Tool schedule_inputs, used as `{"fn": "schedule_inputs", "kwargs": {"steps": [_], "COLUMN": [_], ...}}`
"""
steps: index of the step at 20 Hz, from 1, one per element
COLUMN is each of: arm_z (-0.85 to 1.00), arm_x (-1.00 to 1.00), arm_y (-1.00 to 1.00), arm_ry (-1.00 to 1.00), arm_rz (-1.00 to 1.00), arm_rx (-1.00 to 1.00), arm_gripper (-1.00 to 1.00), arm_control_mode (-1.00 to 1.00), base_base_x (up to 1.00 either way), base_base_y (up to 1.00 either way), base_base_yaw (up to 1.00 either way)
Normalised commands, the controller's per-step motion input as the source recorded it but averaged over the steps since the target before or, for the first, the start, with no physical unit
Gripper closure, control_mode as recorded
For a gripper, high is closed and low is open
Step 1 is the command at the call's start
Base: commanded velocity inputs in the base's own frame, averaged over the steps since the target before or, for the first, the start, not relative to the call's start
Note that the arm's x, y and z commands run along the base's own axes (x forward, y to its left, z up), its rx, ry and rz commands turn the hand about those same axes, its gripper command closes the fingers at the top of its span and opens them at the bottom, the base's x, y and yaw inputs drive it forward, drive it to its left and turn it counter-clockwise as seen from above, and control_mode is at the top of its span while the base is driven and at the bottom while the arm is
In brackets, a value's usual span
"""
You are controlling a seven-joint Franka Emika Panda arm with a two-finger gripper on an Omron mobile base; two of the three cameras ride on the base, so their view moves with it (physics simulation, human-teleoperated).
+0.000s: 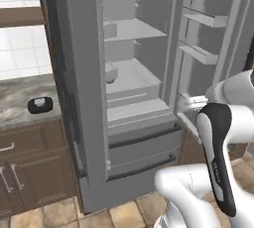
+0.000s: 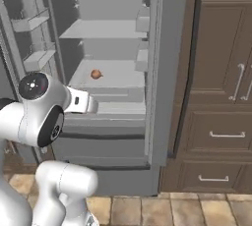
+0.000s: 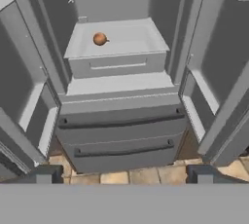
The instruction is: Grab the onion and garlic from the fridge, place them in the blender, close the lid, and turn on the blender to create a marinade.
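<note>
The grey fridge (image 1: 144,138) (image 2: 167,72) (image 3: 121,125) stands with both doors swung open. The onion (image 3: 99,38) (image 2: 96,74) (image 1: 111,78), a small orange-brown ball, lies alone on the middle shelf toward its left side. My gripper (image 3: 124,177) hangs in front of the fridge above drawer height, well short of the shelf, open with nothing between its fingertips (image 3: 44,174). The black lid (image 1: 40,104) with its grey centre rests on the stone counter left of the fridge. The garlic and the blender are out of view.
Two pull-out drawers (image 3: 121,142) close off the fridge's lower part. Door bins (image 1: 203,33) (image 2: 37,41) jut out on both sides of the opening. Brown cabinets (image 2: 221,87) flank the fridge, with a tiled floor (image 1: 124,212) below.
</note>
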Motion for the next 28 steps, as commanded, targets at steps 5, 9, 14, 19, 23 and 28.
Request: {"fn": "schedule_inputs", "kwargs": {"steps": [5,9,14,19,23,28], "arm_z": [0.00,0.00,0.00,0.00,-0.03,-0.34], "arm_x": [0.00,0.00,0.00,0.00,0.08,0.42], "arm_y": [0.00,0.00,0.00,0.00,0.08,0.46], "arm_ry": [0.00,0.00,0.00,0.00,0.04,0.21], "arm_rz": [0.00,0.00,0.00,0.00,0.00,0.00], "arm_rx": [0.00,0.00,0.00,0.00,0.00,0.00], "arm_gripper": [-1.00,-1.00,-1.00,-1.00,-1.00,-1.00], "arm_control_mode": [1.00,1.00,1.00,1.00,-1.00,-1.00], "base_base_x": [0.93,0.60,0.61,0.42,0.25,0.00], "base_base_y": [-0.28,0.00,0.00,0.00,0.08,0.00], "base_base_yaw": [0.31,0.12,0.09,0.01,0.00,0.00]}}
